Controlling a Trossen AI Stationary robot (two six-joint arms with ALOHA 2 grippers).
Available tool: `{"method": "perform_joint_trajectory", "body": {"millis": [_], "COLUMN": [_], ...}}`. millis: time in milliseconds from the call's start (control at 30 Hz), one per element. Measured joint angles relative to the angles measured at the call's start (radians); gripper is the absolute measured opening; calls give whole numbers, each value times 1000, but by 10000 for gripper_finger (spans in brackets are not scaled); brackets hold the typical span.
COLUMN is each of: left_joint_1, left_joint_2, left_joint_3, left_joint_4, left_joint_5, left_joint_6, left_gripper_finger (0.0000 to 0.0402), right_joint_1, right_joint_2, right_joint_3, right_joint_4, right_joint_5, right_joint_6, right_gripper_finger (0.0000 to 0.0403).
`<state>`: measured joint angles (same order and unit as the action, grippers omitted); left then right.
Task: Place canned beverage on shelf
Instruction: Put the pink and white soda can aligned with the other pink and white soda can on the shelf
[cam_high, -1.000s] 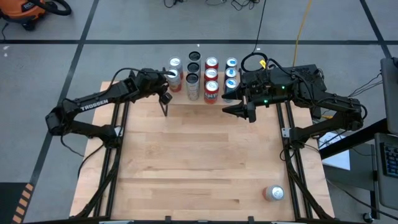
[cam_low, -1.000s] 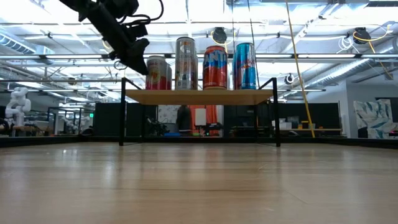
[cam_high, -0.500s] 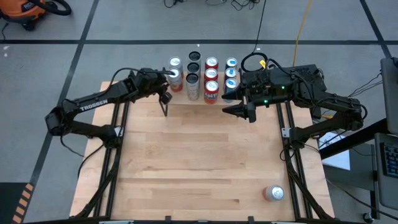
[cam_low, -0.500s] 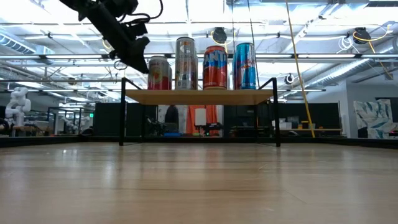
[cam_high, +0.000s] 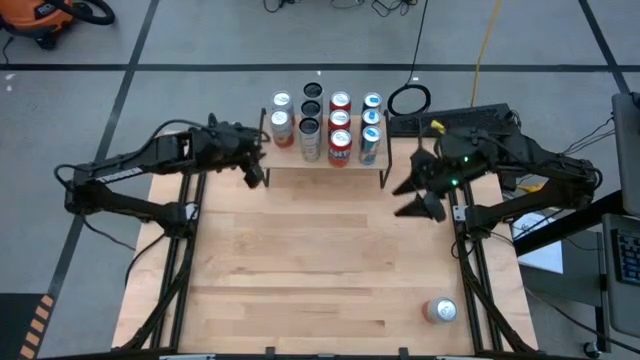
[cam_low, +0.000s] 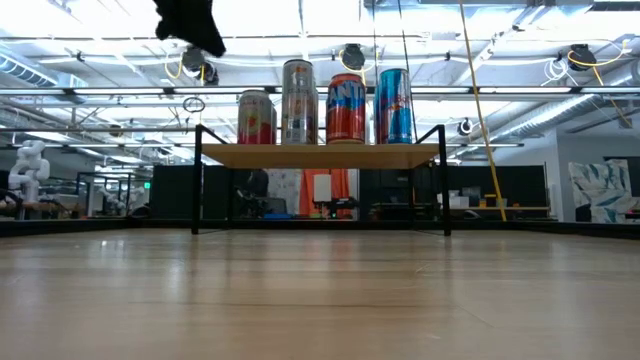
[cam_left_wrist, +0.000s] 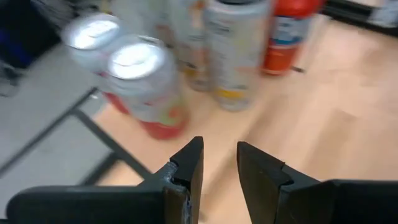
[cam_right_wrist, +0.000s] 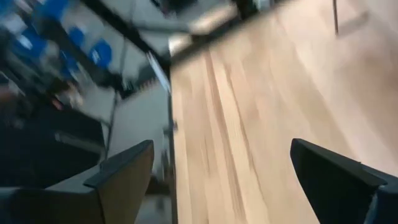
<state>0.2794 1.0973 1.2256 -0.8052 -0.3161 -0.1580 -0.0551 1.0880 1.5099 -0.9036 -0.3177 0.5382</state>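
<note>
Several cans (cam_high: 325, 125) stand upright on the shelf (cam_low: 320, 156) at the table's far edge. The silver-and-red can (cam_low: 255, 117) is the leftmost of the front row. My left gripper (cam_high: 256, 174) hangs above and just left of the shelf's front left corner. In the left wrist view its fingers (cam_left_wrist: 219, 163) stand a narrow gap apart with nothing between them, pointing toward that can (cam_left_wrist: 146, 87). My right gripper (cam_high: 407, 198) is wide open and empty, off the shelf's front right corner.
A loose silver-and-orange can (cam_high: 440, 311) rests on the table near its near right corner. The wooden tabletop (cam_high: 320, 250) in front of the shelf is bare. Black frame rails (cam_high: 468, 260) run along both side edges of the table.
My left gripper has drawn back from the silver-and-red can toward the table's left edge and risen, leaving the can upright on the shelf. My right gripper has swung toward the table's right and near edges and tipped downward, still open.
</note>
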Motion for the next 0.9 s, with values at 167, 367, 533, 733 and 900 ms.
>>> {"method": "perform_joint_trajectory", "body": {"millis": [167,367,533,733,900], "left_joint_1": [-183,-409,-572,-673,-703], "left_joint_2": [0,15,64,125,155], "left_joint_3": [36,36,36,36,36], "left_joint_4": [-64,-61,-58,-18,67], "left_joint_5": [0,-1,-1,-1,-2], "left_joint_6": [-188,-403,-474,-517,-518], "left_gripper_finger": [99,99,99,99,99], "right_joint_1": [112,253,401,569,684], "right_joint_2": [-1,-1,23,73,123], "right_joint_3": [0,0,0,-1,-1], "right_joint_4": [-176,-297,-438,-462,-457], "right_joint_5": [40,84,89,112,112], "right_joint_6": [0,46,135,200,318], "right_gripper_finger": [357,357,357,357,363]}}
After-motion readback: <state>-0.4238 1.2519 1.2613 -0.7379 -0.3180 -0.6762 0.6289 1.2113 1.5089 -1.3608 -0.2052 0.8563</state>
